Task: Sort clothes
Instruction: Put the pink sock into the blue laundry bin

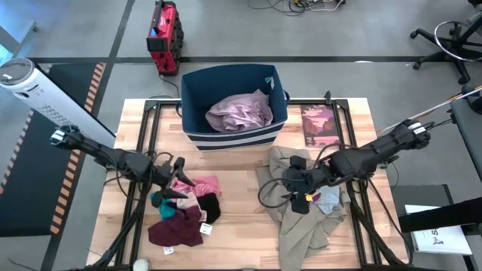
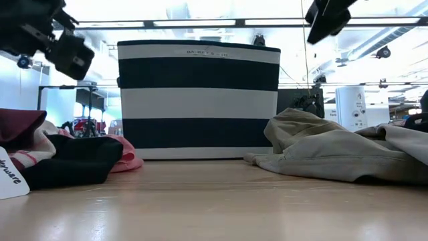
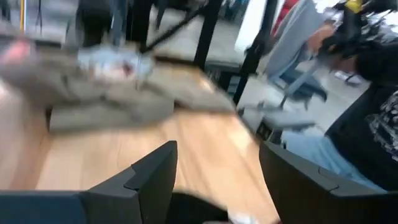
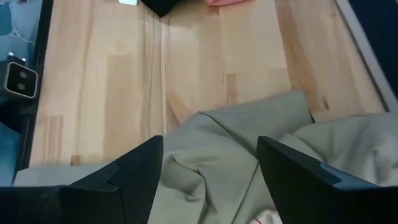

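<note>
A pile of small clothes lies at the near left: pink (image 1: 203, 184), teal (image 1: 162, 202), black (image 1: 209, 207) and maroon (image 1: 175, 229) pieces. My left gripper (image 1: 179, 179) hovers open above the pile's far edge, its fingers empty in the left wrist view (image 3: 217, 168). The khaki trousers (image 1: 301, 218) lie crumpled at the near right, with a pale grey piece (image 1: 329, 198) on them. My right gripper (image 1: 290, 184) is open above the trousers' left part (image 4: 249, 143), raised clear of them. The mauve-pink shirt (image 1: 241, 111) lies inside the navy striped bin (image 1: 233, 139).
The bin stands at the table's far middle (image 2: 198, 100). A reddish book (image 1: 320, 126) lies flat to its right. Bare wood (image 1: 241, 226) shows between pile and trousers. A white tag (image 2: 10, 175) sticks out of the pile. A person (image 3: 367, 93) sits beyond the table's right side.
</note>
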Available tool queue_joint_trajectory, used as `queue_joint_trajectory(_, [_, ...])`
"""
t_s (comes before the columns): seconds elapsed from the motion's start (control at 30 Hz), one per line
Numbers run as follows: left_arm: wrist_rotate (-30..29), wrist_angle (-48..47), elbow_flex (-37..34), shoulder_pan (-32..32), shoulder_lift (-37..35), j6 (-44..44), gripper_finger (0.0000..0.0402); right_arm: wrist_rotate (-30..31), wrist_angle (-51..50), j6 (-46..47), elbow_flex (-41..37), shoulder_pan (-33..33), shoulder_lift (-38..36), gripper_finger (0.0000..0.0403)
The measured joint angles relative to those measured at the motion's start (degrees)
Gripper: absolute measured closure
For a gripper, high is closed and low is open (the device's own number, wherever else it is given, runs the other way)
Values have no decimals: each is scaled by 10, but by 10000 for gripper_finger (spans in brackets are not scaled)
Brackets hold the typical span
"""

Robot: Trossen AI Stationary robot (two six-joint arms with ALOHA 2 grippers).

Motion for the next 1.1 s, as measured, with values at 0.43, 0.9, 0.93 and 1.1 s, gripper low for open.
queue_joint_trajectory(0.43, [-44,-431,240,-38,208,-130,189,-10,97,-1,-65,5,4,144])
queue_joint_trajectory(0.9, [-3,-466,278,-39,379,-119,196,-10,98,-17,-65,10,6,166])
queue_joint_trajectory(0.93, [-4,-464,280,-39,384,-115,201,-7,98,-18,-65,10,6,167])
queue_joint_trajectory(1.1, [-21,-463,286,-40,408,-97,270,-5,98,-18,-65,10,6,175])
